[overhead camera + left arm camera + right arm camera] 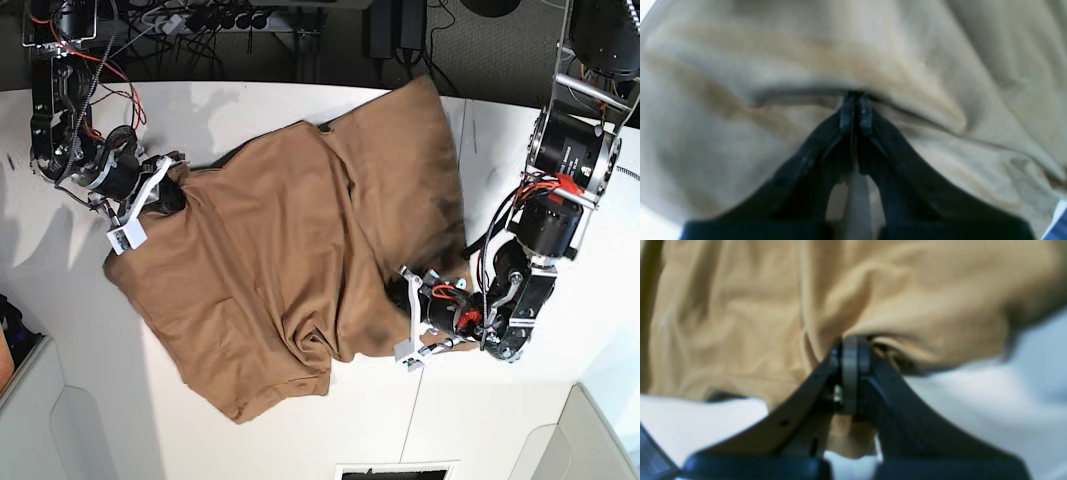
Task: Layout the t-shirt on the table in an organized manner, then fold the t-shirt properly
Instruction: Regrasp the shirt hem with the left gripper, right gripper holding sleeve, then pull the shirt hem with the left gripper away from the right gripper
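the left gripper [856, 111] is pinched tight on a soft fold of the tan t-shirt [780, 66], and the right gripper [850, 355] is clamped on another bunched edge. the matte cotton lies rumpled and creased across the smooth white table [520, 420], between the two arms. beyond the far table edge, dark cables [220, 20] hang in shadow.

The tan-brown t-shirt [290, 270] lies rumpled on the white table [500, 420], stretched between both grippers' pinched tips.
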